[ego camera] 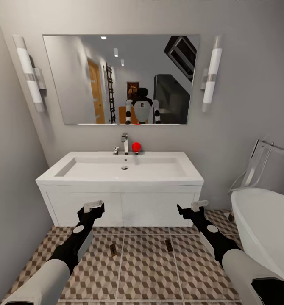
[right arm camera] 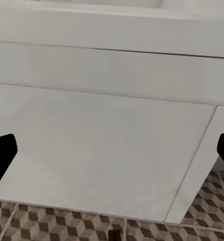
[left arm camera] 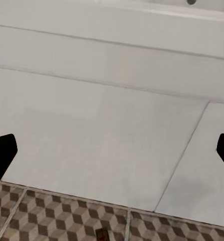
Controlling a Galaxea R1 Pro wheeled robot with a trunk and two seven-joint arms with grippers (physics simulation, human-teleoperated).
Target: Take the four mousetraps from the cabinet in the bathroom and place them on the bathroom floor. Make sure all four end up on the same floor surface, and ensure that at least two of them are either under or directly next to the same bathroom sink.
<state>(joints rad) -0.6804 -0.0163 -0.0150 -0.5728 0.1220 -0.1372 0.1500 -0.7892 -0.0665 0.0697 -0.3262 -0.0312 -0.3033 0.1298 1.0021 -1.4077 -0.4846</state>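
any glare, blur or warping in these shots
Head view: wide-angle warp bends the walls and wall lamps outward, the mirror reflection is smeary, light is soft and even with no glare. Left wrist view: the mousetrap is blurred. Right wrist view: flat white vanity front, faint shadows only.

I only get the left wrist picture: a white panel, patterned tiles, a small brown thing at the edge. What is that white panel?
Observer: The vanity front below the sink, whole in the head view.
Operator: And the brown thing?
Observer: A mousetrap on the bathroom floor; a second mousetrap lies on the tiles to its right.
Operator: Is the other hand holding anything?
Observer: No. The right gripper is open and empty, as is the left gripper.
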